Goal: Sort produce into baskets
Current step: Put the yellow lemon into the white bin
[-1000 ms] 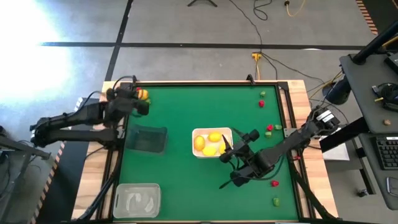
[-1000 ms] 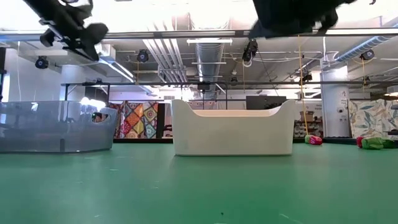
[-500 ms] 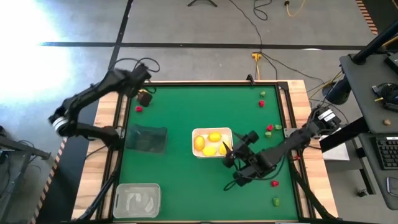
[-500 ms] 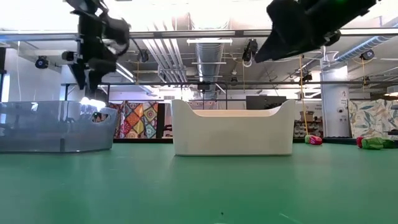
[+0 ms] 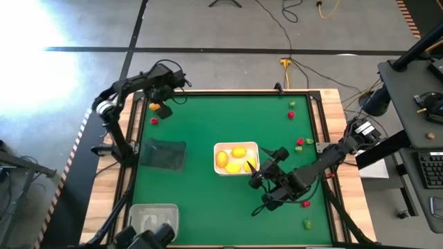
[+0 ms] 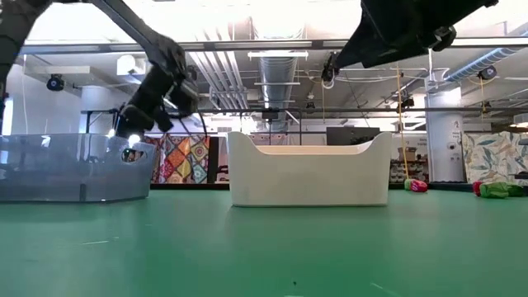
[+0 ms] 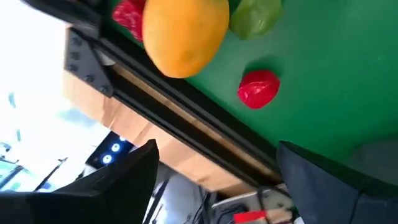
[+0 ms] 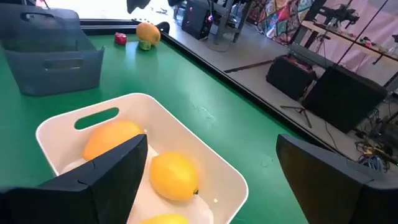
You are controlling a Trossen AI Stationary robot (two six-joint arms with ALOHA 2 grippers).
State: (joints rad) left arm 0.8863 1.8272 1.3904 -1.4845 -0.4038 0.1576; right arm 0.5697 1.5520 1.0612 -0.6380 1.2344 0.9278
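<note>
The green table [image 5: 208,124] carries both arms, the left one reaching up along the far-left corner, its left gripper [image 5: 168,97] hanging released over the table's far edge, fingers [image 7: 118,180] spread wide. Just beside it on the mat lie an orange round [image 5: 156,107], a small green piece [image 7: 255,15] touching the round, and a tiny red piece [image 5: 154,120] a little nearer. The right arm comes in from the right edge, bent low, its right gripper [image 5: 259,171] released at the near-right rim of the white basket [image 5: 217,149], which sits mid-table holding yellow rounds [image 5: 239,153]. The dark basket [image 5: 165,153] stands left of it; the clear basket [image 5: 152,223] sits at the near-left corner. Red [image 5: 300,142] and green [image 5: 307,223] pieces are scattered along the right edge.
</note>
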